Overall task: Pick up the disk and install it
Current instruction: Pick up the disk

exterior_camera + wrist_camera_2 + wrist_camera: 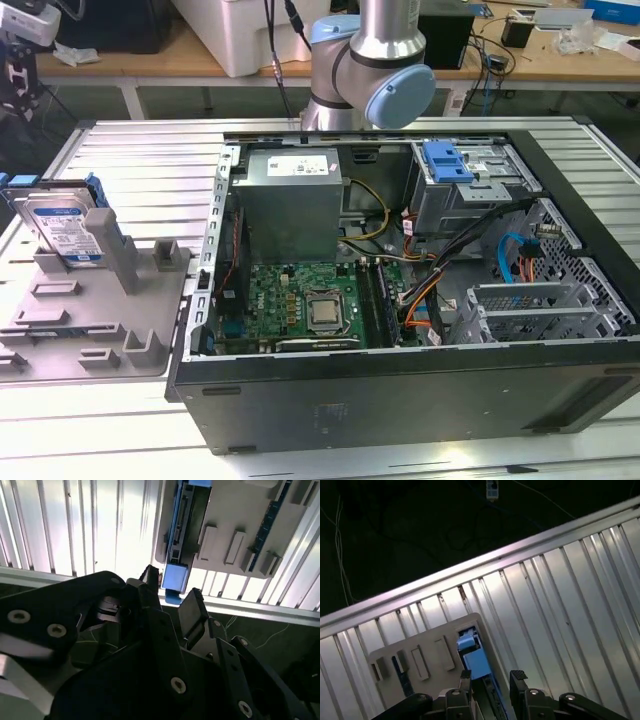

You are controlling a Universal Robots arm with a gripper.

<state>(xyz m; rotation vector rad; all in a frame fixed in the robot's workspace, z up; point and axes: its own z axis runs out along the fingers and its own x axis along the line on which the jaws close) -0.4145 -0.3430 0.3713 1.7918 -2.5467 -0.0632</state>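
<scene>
In the exterior view the disk [62, 228] stands on edge in a grey holder [90, 310] at the exterior view's left, with the rest of the holder between it and the open computer case [400, 385]. In the second wrist view the claw [171, 586] has its fingers apart, clear of the disk's thin edge. In the first wrist view the claw [492, 676] shows the same gap.

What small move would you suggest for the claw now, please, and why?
Probably lower the claw straight down over the disk. In the first wrist view the claw is open, with the disk's blue edge roughly lined up in its gap but not yet between the tips. The disk stands upright in the grey holder, untouched. Closing now would likely grip nothing.
</scene>
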